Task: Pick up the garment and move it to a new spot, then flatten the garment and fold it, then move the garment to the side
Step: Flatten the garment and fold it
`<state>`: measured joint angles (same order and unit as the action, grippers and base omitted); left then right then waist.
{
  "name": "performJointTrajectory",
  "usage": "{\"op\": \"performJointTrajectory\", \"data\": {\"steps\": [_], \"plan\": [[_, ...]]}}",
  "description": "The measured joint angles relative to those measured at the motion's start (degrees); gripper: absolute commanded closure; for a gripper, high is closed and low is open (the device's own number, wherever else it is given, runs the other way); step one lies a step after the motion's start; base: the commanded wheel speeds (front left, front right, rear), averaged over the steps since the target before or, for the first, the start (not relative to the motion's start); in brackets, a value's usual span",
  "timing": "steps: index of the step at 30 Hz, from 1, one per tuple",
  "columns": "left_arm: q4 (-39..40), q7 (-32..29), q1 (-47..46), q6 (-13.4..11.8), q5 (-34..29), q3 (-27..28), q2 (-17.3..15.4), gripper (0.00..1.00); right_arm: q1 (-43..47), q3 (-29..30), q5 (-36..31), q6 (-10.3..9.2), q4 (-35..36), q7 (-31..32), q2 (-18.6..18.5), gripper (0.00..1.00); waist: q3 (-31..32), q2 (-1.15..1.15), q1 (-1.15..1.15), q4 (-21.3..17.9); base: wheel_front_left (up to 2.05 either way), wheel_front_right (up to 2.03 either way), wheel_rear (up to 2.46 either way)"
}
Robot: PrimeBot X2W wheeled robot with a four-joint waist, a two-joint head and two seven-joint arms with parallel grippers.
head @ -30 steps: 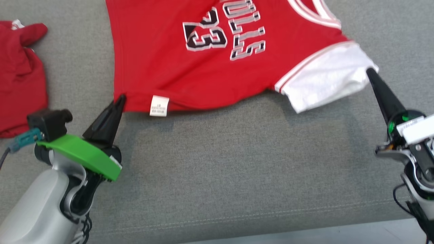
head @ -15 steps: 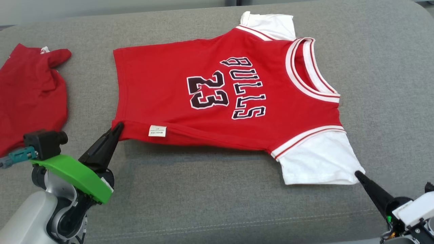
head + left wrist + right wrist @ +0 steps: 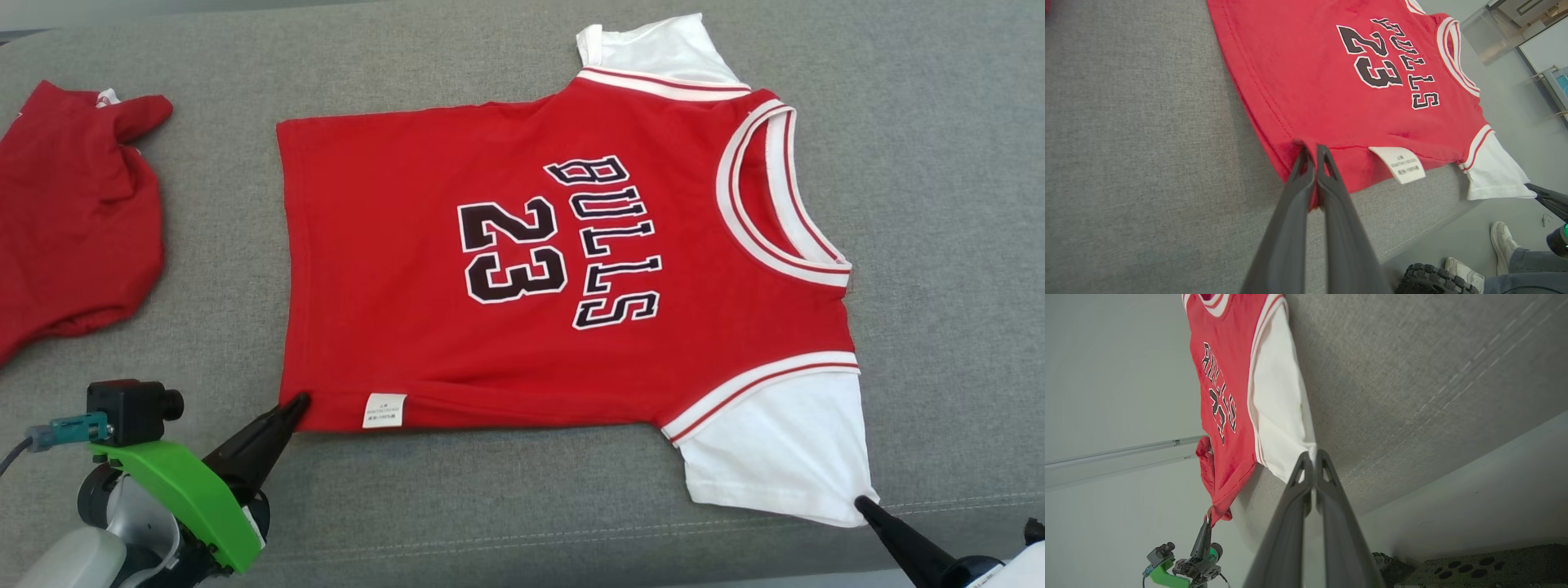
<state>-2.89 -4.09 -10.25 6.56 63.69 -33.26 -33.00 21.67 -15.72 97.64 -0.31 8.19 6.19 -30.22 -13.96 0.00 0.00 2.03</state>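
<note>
The garment (image 3: 522, 269), a red jersey with white sleeves, lies face up on the grey cushion (image 3: 522, 506). Its long axis runs left to right across the head view, hem at the left and collar at the right.

Nearest the camera, at the lower left of that frame, the left gripper (image 3: 295, 402) has its two dark fingers pressed together on the hem's near corner, just beside the white label (image 3: 384, 410). The left wrist view shows red cloth pinched between the tips. At the lower right, the right gripper (image 3: 861, 504) is likewise closed, nipping the outer corner of the near white sleeve (image 3: 775, 457), close to the cushion's front seam.

So the near edge is strung between the two pincers, and the rest of the cloth lies up-frame from both. I judge this to be the flattening step; the next move calls for both grippers to open and let go of the cloth.

Further up, the body looks mostly flat, with a slight ripple along the near edge. At the top, the far sleeve (image 3: 653, 49) lies spread. At the upper left, well apart, sits a crumpled red cloth (image 3: 73, 220).
</note>
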Motion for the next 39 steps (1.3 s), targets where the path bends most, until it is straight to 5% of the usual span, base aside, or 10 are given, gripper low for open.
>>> {"op": "performJointTrajectory", "data": {"steps": [11, 23, 35, 39], "plan": [[1.72, -0.9, 2.59, 0.0, 1.19, 1.43, -2.4, 1.0, 0.79, -2.15, -1.43, 2.75, 2.91, 2.96, -2.35, 1.0, -0.77, 0.0, 0.0, 1.09, 0.0, 0.0, 0.0], [5.05, -3.01, 3.14, -0.52, 2.69, 2.08, -5.25, 1.0, -3.99, 0.05, -4.03, 3.0, 8.67, 2.97, -5.22, 1.0, -1.98, 0.0, 0.0, -0.28, 0.0, 0.0, 0.0], [4.41, -3.68, 3.83, -0.53, 3.04, 0.7, -4.35, 1.0, -3.31, -1.31, -3.91, 2.74, 5.91, 3.15, -3.79, 1.0, -2.58, 0.0, 0.0, -0.47, 0.0, 0.0, 0.0], [2.82, -3.68, 5.38, -0.54, 3.04, -0.07, -4.0, 0.8, -3.13, -2.19, -4.53, 2.67, 4.05, 3.2, -3.98, 1.0, -1.21, 0.0, 0.0, -0.32, 0.0, 0.0, 0.0]]}}
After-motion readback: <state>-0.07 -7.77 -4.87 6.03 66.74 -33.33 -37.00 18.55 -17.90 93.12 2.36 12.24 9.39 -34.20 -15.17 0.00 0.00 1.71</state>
